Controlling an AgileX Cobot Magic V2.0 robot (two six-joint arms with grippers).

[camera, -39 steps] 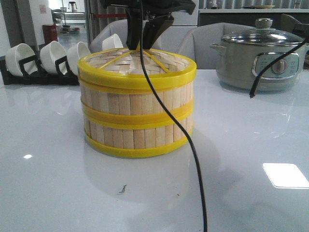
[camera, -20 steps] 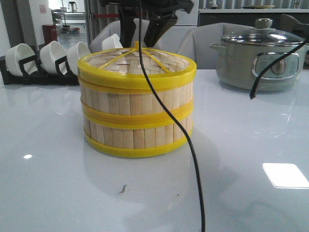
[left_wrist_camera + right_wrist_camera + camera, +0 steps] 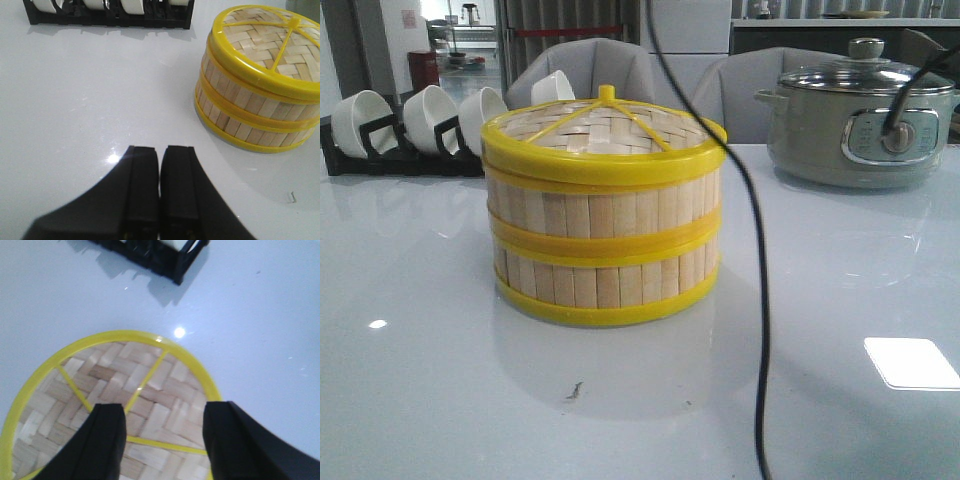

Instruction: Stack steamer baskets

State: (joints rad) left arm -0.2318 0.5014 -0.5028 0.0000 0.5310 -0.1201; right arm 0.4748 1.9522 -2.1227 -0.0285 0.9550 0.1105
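Observation:
Two steamer baskets (image 3: 605,245) stand stacked one on the other in the middle of the white table, with the woven lid (image 3: 610,130) and its yellow knob on top. The stack (image 3: 255,95) also shows in the left wrist view. My left gripper (image 3: 160,155) is shut and empty, high over bare table to one side of the stack. My right gripper (image 3: 162,412) is open and holds nothing; it hangs above the lid (image 3: 115,405). Neither gripper shows in the front view.
A black rack of white bowls (image 3: 410,125) stands at the back left. A grey electric pot (image 3: 855,120) with a glass lid sits at the back right. A black cable (image 3: 755,260) hangs down in front of the stack. Grey chairs stand behind the table.
The right gripper, which sat at the lid's knob a second ago, has lifted up out of the front view. The hanging cable has swung to the right. The stack has not moved.

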